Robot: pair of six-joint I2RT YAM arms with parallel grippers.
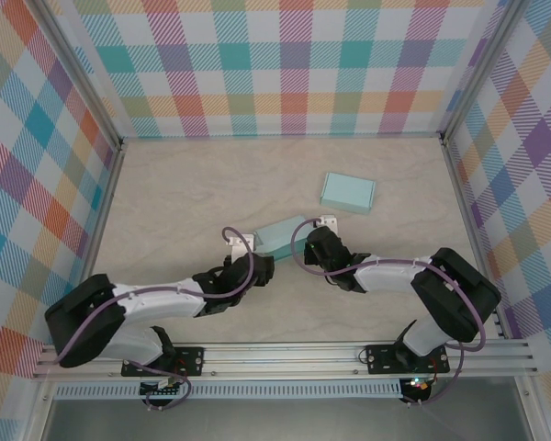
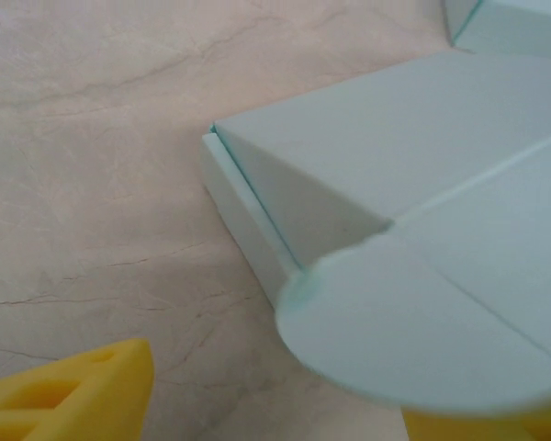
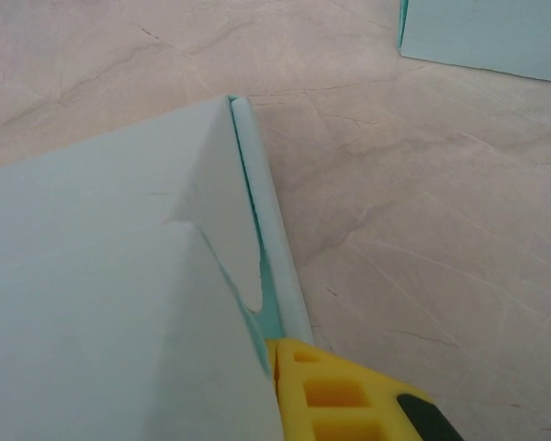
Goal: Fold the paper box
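Box [image 1: 283, 236]: mid-table, between the two claws; pale teal paper, matte, sharp creases; partly formed, not closed
Long axis: roughly left to right across the table [image 1: 184, 184], the right end tipped a little away from the arm bases; one claw at each end
Flap [image 2: 413, 340]: rounded tab, loose, jutting off the near-left corner toward the left claw; not tucked
Side wall: in the left wrist view a narrow wall stands along the box's edge with a thin seam beside the top panel; in the right wrist view the same kind of seam gapes a little near the finger
Left claw [image 1: 260, 262]: at the box's near-left end; yellow fingers [image 2: 83, 395] spread wide, gripping nothing; the flap hangs over one of them
Right claw [image 1: 312, 243]: at the box's right end; pressed together; one finger [image 3: 340, 395] lies against the wall's edge, the other is hidden by the panel; it likely pinches that wall
Nearer arm: both about equally close; the left is the free one, and the flap lies straight ahead of it
Second box [image 1: 348, 192]: same teal, flat, well behind and to the right; apart from both claws
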